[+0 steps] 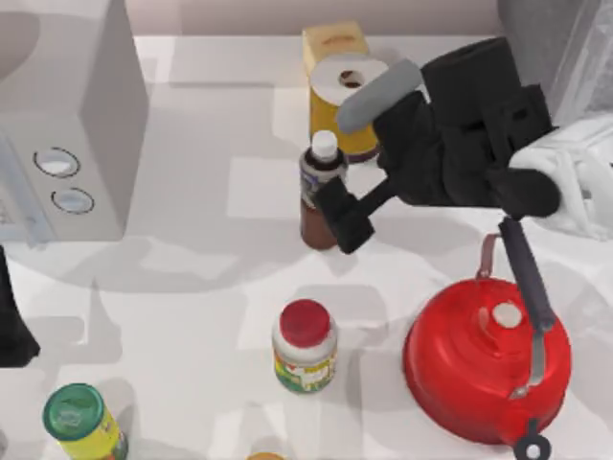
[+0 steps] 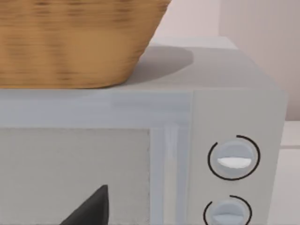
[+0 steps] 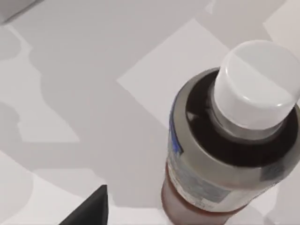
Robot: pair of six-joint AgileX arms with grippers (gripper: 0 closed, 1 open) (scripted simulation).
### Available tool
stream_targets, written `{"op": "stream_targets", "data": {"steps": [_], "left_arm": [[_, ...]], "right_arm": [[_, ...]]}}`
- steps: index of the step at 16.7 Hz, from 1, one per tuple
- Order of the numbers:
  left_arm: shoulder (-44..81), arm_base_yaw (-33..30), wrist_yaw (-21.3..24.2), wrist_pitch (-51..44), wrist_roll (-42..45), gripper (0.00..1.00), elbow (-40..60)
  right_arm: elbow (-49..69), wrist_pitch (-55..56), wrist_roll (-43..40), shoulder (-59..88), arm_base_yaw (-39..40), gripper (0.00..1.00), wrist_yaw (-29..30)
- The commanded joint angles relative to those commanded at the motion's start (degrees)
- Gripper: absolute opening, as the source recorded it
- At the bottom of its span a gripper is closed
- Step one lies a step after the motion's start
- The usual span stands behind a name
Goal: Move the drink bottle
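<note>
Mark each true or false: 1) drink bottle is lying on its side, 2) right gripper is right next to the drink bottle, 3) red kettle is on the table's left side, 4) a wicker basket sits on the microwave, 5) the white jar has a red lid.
1) False. The drink bottle stands upright, white cap on top.
2) True. The right gripper is at the bottle's side, one finger against its lower body.
3) False. The red kettle is on the table's right side, near the front.
4) True. The left wrist view shows the wicker basket resting on top of the microwave.
5) True. The white jar has a red lid.
</note>
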Motion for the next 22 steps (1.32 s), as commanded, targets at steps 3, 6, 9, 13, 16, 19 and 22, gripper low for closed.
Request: {"op": "stream_targets", "data": {"steps": [3, 6, 9, 13, 16, 19, 22], "left_arm": [[0.0, 0.0, 0.0, 0.0, 0.0, 1.0, 0.0], [0.0, 0.0, 0.0, 0.0, 0.0, 1.0, 0.0], [0.0, 0.0, 0.0, 0.0, 0.0, 1.0, 0.0], [0.0, 0.0, 0.0, 0.0, 0.0, 1.0, 0.0], [0.0, 0.0, 0.0, 0.0, 0.0, 1.0, 0.0], [0.0, 0.0, 0.0, 0.0, 0.0, 1.0, 0.0], [0.0, 0.0, 0.0, 0.0, 0.0, 1.0, 0.0]], "right_arm": [[3.9, 3.0, 0.5, 7.0, 0.6, 1.0, 0.6], [7.3, 5.8, 0.8, 13.2, 1.1, 1.0, 1.0], [8.8, 7.1, 0.9, 15.9, 1.3, 1.0, 1.2], [8.8, 7.1, 0.9, 15.9, 1.3, 0.92, 1.2], [8.8, 7.1, 0.9, 15.9, 1.3, 0.7, 1.2], [8.8, 7.1, 0.9, 15.9, 1.3, 0.47, 1.2], [8.8, 7.1, 0.9, 15.9, 1.3, 0.25, 1.2]]}}
